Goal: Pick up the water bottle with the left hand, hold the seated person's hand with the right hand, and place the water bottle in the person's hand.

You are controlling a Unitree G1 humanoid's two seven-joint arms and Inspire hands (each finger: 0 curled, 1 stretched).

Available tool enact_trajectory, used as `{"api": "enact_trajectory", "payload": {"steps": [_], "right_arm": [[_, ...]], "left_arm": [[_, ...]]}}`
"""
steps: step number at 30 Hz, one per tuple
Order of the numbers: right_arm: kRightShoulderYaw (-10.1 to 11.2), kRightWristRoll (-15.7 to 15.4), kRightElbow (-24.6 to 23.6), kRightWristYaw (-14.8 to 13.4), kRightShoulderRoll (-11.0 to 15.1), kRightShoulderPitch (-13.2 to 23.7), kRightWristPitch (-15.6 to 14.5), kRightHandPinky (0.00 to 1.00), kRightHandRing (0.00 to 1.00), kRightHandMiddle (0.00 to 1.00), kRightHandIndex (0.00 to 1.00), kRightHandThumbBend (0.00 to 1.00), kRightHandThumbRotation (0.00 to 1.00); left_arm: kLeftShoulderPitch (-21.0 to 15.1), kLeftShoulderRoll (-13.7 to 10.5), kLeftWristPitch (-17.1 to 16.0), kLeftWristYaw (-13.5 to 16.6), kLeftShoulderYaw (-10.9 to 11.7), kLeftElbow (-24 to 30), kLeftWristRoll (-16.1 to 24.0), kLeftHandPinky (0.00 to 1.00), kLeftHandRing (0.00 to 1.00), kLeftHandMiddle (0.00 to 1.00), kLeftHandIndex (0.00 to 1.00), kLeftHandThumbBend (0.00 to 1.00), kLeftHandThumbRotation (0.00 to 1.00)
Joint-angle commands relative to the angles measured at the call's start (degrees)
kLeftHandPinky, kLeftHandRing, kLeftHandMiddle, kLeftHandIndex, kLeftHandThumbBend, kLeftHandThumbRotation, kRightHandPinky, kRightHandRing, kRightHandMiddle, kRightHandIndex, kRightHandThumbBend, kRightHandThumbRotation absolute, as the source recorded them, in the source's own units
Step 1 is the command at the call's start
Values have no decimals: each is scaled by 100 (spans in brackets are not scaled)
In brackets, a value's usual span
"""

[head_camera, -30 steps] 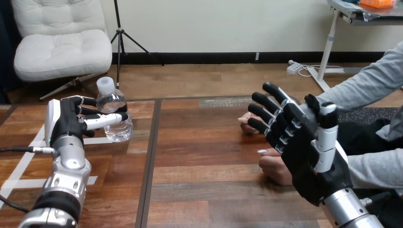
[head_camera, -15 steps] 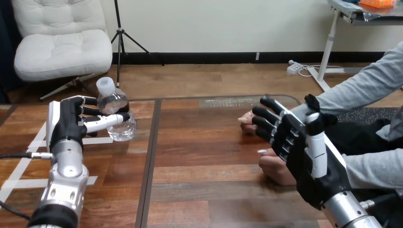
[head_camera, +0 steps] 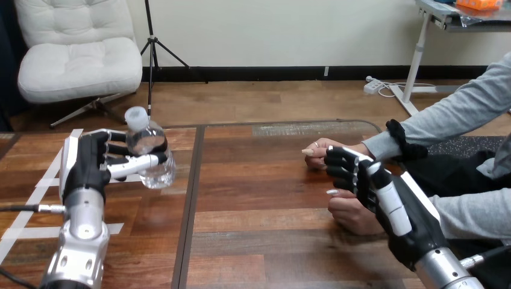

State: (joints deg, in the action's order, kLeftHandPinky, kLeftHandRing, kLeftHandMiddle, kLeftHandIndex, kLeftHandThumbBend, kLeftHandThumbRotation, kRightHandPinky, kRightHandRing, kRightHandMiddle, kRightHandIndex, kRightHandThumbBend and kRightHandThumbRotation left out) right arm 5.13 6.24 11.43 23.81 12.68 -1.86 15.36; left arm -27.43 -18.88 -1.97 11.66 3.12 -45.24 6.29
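1. Bottle: head view, over table at left, gripped by left hand; long axis near upright, cap uppermost, tipped leftward.
2. Right hand: between person's far hand and person's near hand; grasp cannot be told.

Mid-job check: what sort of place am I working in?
Probably a tabletop test station for handovers: a wooden table with white tape marks, a person's hands on it at the right, and a water bottle gripped in the left hand.

The left hand hung at 9 o'clock, fingers curled in a grasp; the right hand lay at 4 o'clock, angled toward 11.
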Motion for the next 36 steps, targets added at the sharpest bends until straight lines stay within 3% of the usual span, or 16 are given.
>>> {"api": "enact_trajectory", "payload": {"steps": [1,6,22,31,36], "right_arm": [[6,-672,845,-278,488,1122,1215,82,85,86,84,85,99],[-49,-1068,1169,-473,705,1300,1516,79,84,85,84,83,98],[-231,-2026,1794,-889,1272,1780,1839,76,83,85,84,96,83],[-342,-2531,2094,-1144,1505,2042,2056,72,80,84,83,94,75],[-385,-2636,2312,-1238,1570,2184,2190,70,79,83,83,92,72]], "left_arm": [[19,62,106,-132,69,1545,-84,35,41,46,46,71,0],[193,82,233,-215,61,1898,-83,34,40,45,46,70,0],[698,133,699,-578,-11,2925,-13,33,40,45,45,70,0],[884,148,829,-797,2,3293,-33,33,40,44,45,71,0],[957,115,883,-886,-22,3435,27,33,40,44,44,71,0]]}}
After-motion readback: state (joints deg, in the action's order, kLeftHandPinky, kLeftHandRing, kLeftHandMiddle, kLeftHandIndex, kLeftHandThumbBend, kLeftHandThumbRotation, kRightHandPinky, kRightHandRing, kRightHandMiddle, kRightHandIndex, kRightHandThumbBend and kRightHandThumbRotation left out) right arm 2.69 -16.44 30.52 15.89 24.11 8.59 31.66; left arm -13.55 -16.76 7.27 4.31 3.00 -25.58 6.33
